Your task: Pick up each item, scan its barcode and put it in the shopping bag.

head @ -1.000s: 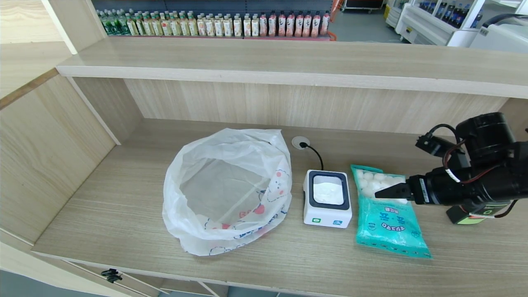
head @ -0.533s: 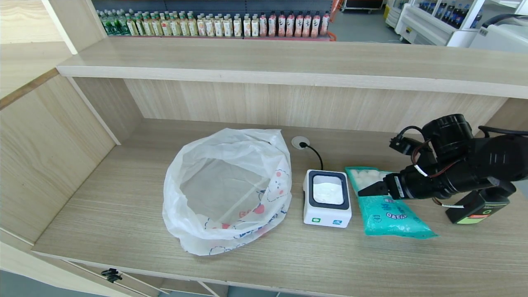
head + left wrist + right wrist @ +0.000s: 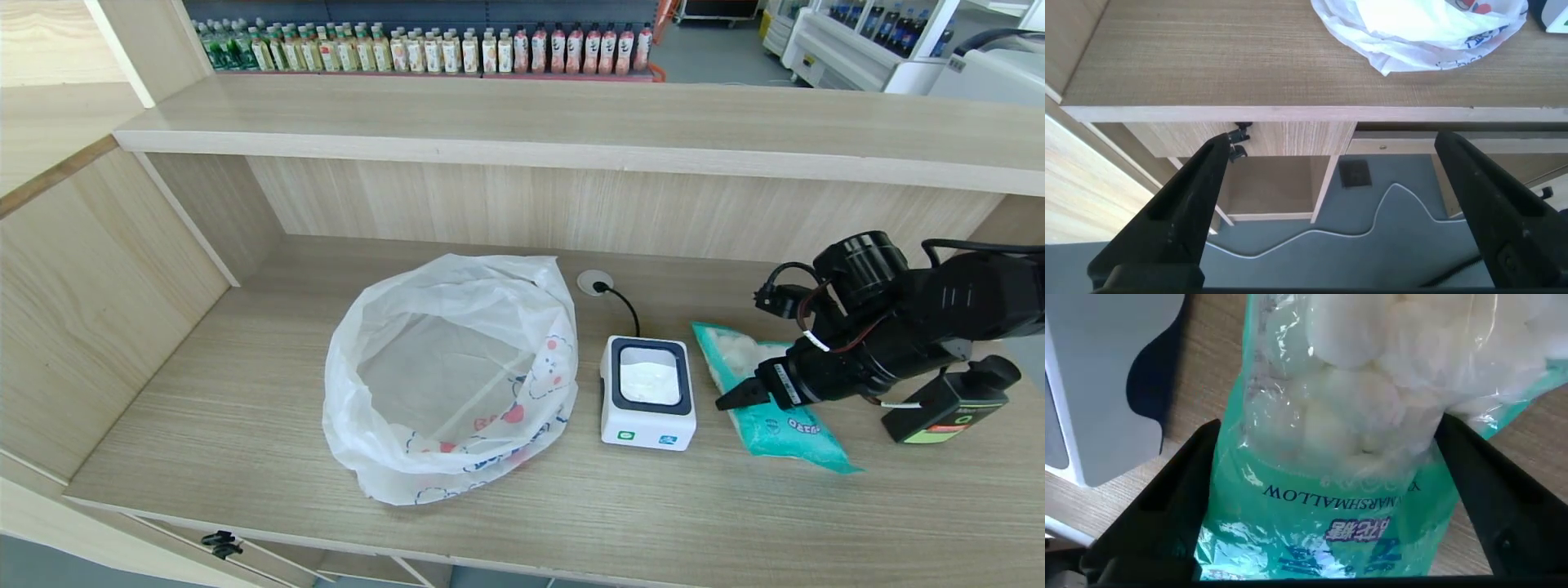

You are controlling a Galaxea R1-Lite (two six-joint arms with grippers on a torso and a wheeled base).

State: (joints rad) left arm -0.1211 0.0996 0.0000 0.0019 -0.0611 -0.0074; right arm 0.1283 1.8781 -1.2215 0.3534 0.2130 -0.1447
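A teal marshmallow bag [image 3: 771, 416] with white marshmallows lies tilted just right of the white barcode scanner [image 3: 649, 392] on the wooden counter [image 3: 245, 425]. My right gripper [image 3: 732, 398] is open around it. In the right wrist view its fingers [image 3: 1204, 498] flank the marshmallow bag [image 3: 1331, 457], and the scanner [image 3: 1102, 392] is close beside. The white shopping bag [image 3: 449, 376] stands open left of the scanner. My left gripper [image 3: 1333, 143] hangs open below the counter's front edge, with the shopping bag [image 3: 1421, 33] above it on the counter.
A black device with a green label [image 3: 947, 404] lies right of the marshmallow bag. The scanner's cable runs to a grommet [image 3: 594, 282] behind it. A raised wooden ledge [image 3: 522, 114] closes the back, and a side panel [image 3: 98, 269] the left.
My right gripper has lowered, still open, around the marshmallow bag, which has shifted slightly beside the scanner. The shopping bag and scanner have not moved.
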